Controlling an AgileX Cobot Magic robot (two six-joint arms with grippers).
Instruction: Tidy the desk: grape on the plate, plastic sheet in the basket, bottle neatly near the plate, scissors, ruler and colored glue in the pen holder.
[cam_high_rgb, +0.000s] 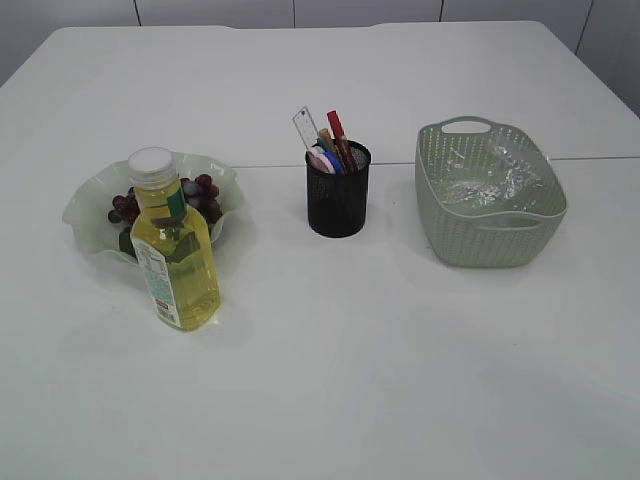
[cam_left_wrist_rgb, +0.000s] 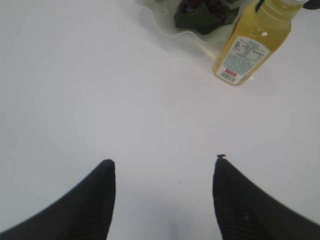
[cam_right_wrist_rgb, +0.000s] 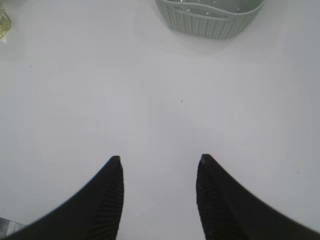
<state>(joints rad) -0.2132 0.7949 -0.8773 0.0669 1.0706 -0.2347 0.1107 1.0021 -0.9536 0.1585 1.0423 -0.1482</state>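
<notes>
A bottle of yellow liquid stands upright just in front of the wavy green plate, which holds dark grapes. The black mesh pen holder contains a clear ruler, scissors with pink and blue handles and a red glue pen. A crumpled plastic sheet lies in the green basket. My left gripper hangs open over bare table, with the bottle and plate far ahead. My right gripper is open and empty, the basket ahead of it. Neither arm appears in the exterior view.
A seam between two table sections runs across behind the objects. White table surface stretches in front of the bottle, holder and basket.
</notes>
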